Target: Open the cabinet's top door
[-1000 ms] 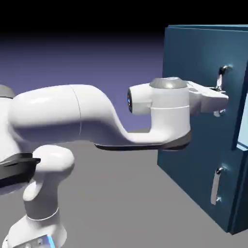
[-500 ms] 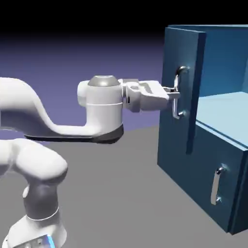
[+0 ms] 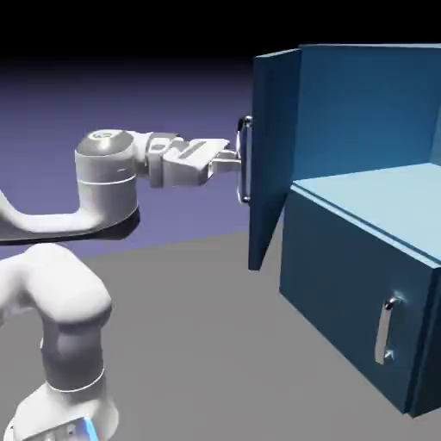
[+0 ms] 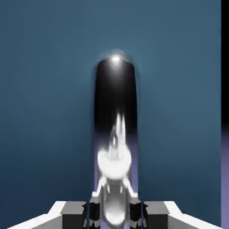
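Note:
The dark-blue cabinet [image 3: 344, 284] stands at the right of the exterior view. Its top door [image 3: 274, 146] is swung far out to the left, so the lighter blue inside [image 3: 379, 121] shows. My gripper [image 3: 238, 158] is shut on the top door's vertical silver handle [image 3: 245, 159]. In the hand view the handle [image 4: 115, 134] fills the middle as a dark shiny bar against the door's blue panel [image 4: 44, 112], and my gripper [image 4: 114, 214] clamps it at the bottom edge.
The lower panel [image 3: 344, 301] is closed, with its own silver handle [image 3: 385, 330]. My white arm [image 3: 60, 258] bends back toward the exterior view's lower left. Grey floor [image 3: 198, 344] lies before the cabinet.
The top door has swung from nearly closed to wide open, leftward in the exterior view. My hand moved left with the handle held in it, and the arm folded back.

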Available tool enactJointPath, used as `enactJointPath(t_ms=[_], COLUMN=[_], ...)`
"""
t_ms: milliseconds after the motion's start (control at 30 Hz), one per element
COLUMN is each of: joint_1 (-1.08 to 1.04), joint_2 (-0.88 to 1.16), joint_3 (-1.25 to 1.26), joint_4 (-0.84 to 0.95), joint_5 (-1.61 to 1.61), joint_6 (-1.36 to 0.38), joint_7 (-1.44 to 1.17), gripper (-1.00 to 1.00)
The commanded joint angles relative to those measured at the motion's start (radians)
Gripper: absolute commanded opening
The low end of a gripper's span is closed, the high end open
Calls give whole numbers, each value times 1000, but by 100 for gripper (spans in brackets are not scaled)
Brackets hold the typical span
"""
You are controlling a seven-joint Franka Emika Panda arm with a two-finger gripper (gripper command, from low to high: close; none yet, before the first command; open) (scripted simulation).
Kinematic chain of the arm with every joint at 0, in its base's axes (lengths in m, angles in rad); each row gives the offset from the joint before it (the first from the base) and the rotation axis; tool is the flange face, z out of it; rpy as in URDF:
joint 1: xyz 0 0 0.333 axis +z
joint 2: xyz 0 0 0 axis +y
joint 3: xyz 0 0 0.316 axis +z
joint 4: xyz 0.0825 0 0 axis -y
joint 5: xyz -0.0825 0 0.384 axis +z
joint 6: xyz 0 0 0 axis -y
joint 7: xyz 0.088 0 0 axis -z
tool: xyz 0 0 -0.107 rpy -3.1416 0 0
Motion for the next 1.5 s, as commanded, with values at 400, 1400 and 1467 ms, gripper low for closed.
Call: enactJointPath(t_ms=[400, 1400, 1467], joint_1=[56, -723, -791], joint_2=[19, 342, 333], joint_3=[471, 1382, 1417], joint_4=[53, 1005, 1077], joint_5=[467, 1068, 1080], joint_6=[-343, -1175, -1219], joint_7=[-17, -3, -19], gripper=[-100, -100, -100])
